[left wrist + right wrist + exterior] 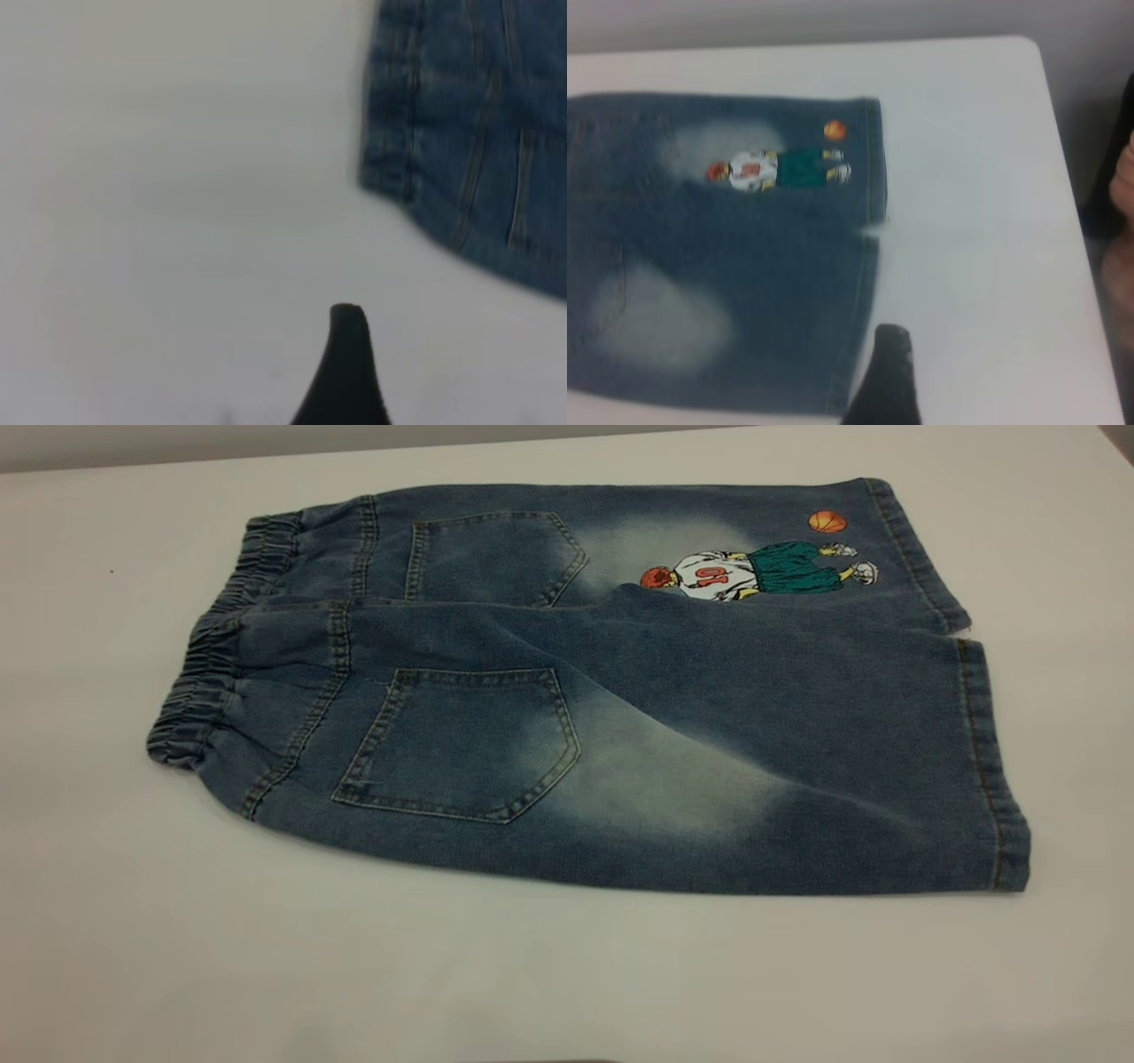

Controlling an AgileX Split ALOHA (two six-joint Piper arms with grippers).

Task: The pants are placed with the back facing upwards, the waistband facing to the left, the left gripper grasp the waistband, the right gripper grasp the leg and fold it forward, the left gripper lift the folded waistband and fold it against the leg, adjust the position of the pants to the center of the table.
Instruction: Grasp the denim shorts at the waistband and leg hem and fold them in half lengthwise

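The pants (620,717) lie flat on the white table (354,957), back pockets up. The gathered waistband (208,664) points left. The plain leg (842,779) with a pale faded patch is nearest, and the printed leg (753,571) lies behind it. Neither gripper shows in the exterior view. My left gripper (443,341) hovers over bare table beside a corner of the pants (478,133); one black finger (347,363) shows, nothing beside it. My right gripper (970,359) hangs just off the leg hem (868,266), one finger (888,372) showing, holding nothing.
The table's far edge (266,453) runs behind the pants. In the right wrist view the table's side edge (1067,195) lies close by, with a person's hand (1123,177) beyond it. Bare tabletop surrounds the pants on all sides.
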